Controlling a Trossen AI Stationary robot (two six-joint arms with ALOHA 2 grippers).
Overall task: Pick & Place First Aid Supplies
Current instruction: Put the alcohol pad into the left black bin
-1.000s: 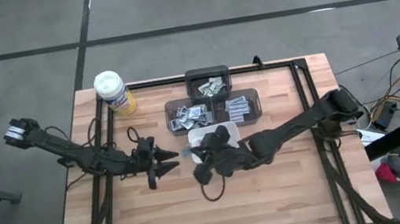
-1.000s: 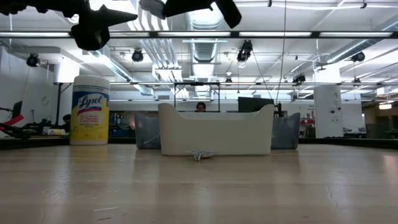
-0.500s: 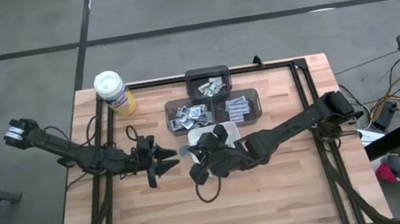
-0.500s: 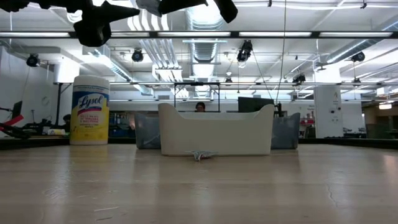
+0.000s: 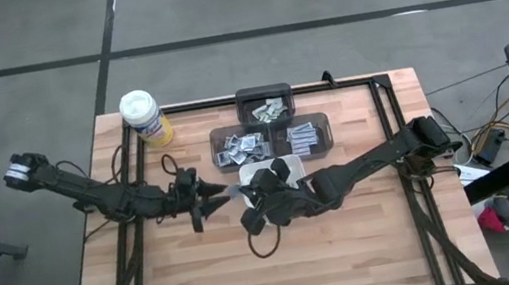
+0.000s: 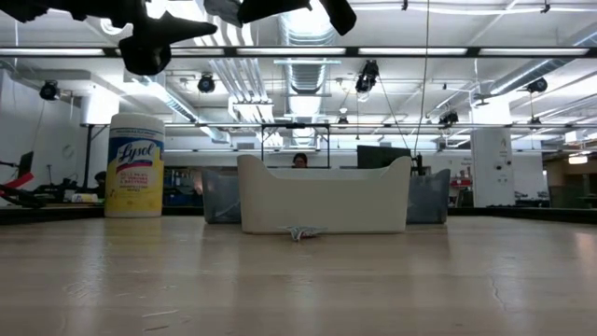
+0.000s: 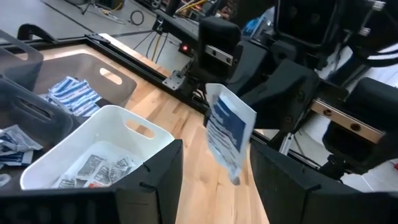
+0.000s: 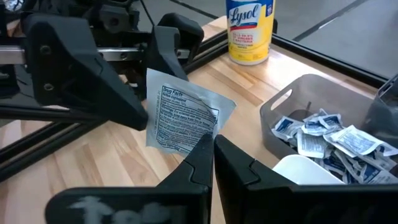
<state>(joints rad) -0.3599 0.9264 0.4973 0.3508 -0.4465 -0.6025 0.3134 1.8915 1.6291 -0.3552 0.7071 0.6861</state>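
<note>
The right gripper pinches one white, blue-printed flat paper packet upright by its lower edge above the wooden counter, directly ahead of the spread left gripper, whose fingers flank it without touching.

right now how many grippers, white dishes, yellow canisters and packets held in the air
grippers: 2, left gripper and right gripper
white dish: 1
yellow canister: 1
held packet: 1
total: 5
</note>
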